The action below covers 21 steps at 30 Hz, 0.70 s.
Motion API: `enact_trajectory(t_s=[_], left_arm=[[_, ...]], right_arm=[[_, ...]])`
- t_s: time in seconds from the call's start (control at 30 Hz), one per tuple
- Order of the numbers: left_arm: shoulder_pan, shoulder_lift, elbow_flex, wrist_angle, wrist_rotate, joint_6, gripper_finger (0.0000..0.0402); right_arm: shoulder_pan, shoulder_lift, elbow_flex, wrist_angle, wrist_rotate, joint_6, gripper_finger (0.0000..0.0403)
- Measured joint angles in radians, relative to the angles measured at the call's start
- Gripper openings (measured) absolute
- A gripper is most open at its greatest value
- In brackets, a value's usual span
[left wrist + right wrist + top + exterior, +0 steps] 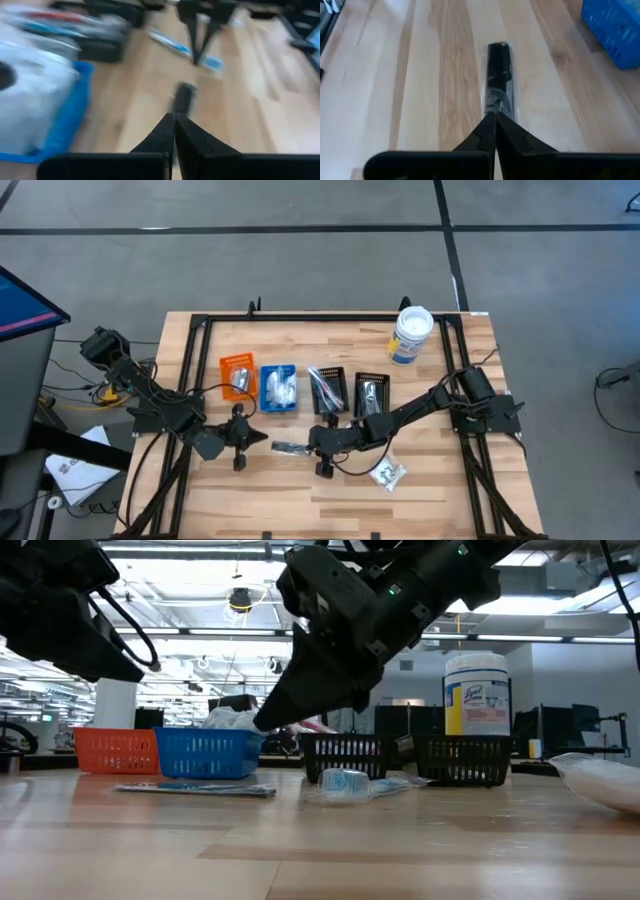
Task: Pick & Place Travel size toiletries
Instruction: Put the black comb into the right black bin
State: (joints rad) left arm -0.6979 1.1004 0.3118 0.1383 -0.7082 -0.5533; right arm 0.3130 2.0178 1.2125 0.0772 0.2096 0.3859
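A black piece in clear wrap lies flat on the wooden table between my two grippers; it also shows in the right wrist view and the left wrist view. My right gripper is shut and empty, its tip raised off the table just short of the piece's right end. My left gripper is shut and empty, raised to the piece's left. A slim blue-and-white wrapped stick lies under my right arm. A white crinkly packet lies near the table's near right.
Four small bins stand in a row behind the grippers: orange, blue holding white packets, and two black ones holding slim items. A white tub with a blue label stands at the far right.
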Motion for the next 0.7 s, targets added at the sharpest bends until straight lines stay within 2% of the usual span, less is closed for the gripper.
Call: enact_trajectory(t_s=[0.1,0.3,0.47,0.7], left_arm=[[0.007,0.015,0.001,0.007,0.101,0.0,0.0002],[0.057,0.131,0.015,0.06,0.173,0.018,0.0001],[0.076,0.213,0.071,0.073,0.178,0.079,0.0001],[0.099,0.238,0.097,0.073,0.191,0.1,0.0001]], right_arm=[[0.0,0.0,0.0,0.023,0.0,0.0,0.0],[-0.002,0.0,0.0,0.061,0.001,0.018,0.0],[0.003,0.0,0.01,0.037,0.079,0.024,0.0],[0.022,0.001,0.056,-0.043,0.151,0.02,0.0]])
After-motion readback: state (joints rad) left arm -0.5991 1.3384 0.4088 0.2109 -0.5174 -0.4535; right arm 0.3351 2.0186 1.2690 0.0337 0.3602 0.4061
